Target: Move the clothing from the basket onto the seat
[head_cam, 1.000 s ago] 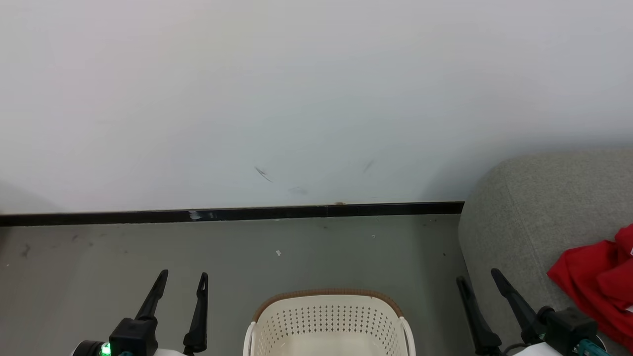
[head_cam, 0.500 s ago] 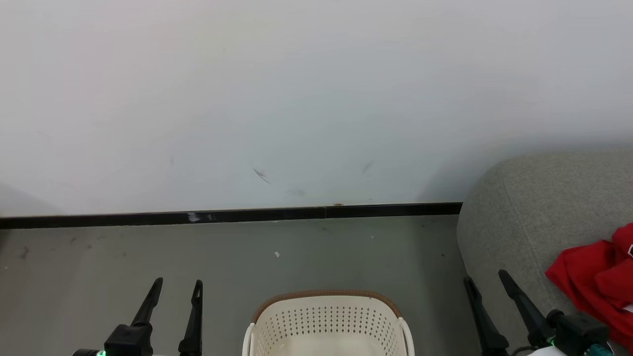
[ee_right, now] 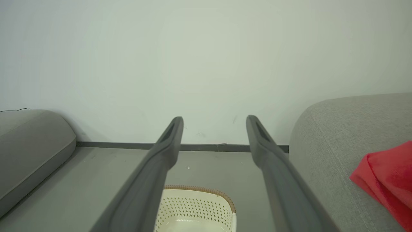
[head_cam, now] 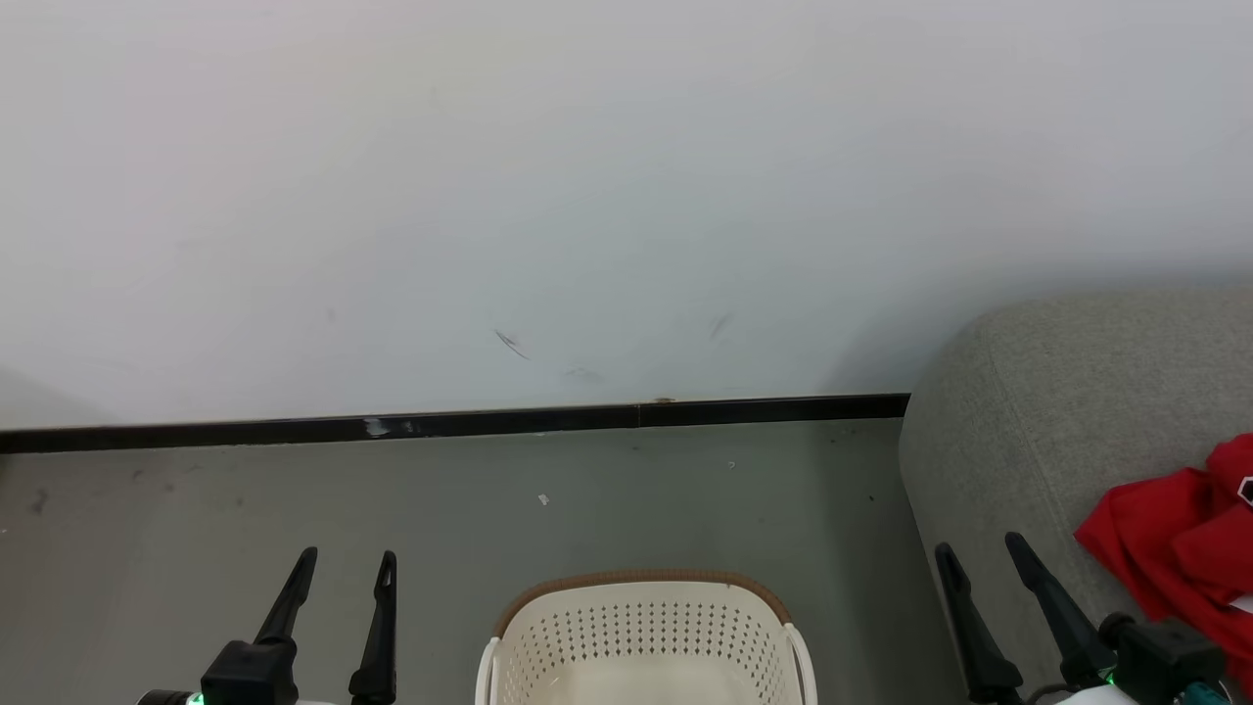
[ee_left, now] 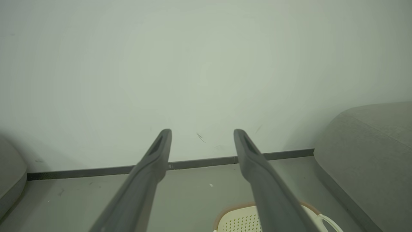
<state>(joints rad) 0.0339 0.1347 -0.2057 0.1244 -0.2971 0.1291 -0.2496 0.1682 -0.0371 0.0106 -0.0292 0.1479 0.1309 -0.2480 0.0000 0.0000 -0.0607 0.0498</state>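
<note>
The cream basket (head_cam: pixel 641 627) with its brown rim stands on the floor at the bottom centre; the part of its inside that shows holds nothing. The basket (ee_right: pixel 196 206) also appears in the right wrist view, and a corner of the basket (ee_left: pixel 238 219) in the left wrist view. Red clothing (head_cam: pixel 1180 548) lies on the grey seat (head_cam: pixel 1057 411) at the right. The clothing (ee_right: pixel 386 174) rests on the seat (ee_right: pixel 334 135) in the right wrist view too. My left gripper (head_cam: pixel 348 568) is open, left of the basket. My right gripper (head_cam: pixel 982 558) is open at the seat's front corner, beside the clothing.
A pale wall (head_cam: pixel 587 196) with a black skirting strip (head_cam: pixel 440 424) runs across ahead. Grey floor (head_cam: pixel 587 499) lies between wall and basket. Another grey cushion (ee_right: pixel 29 145) sits at the far left in the right wrist view.
The left gripper has sunk a little lower in the head view, the right one shifting slightly right. The head view itself has shifted slightly.
</note>
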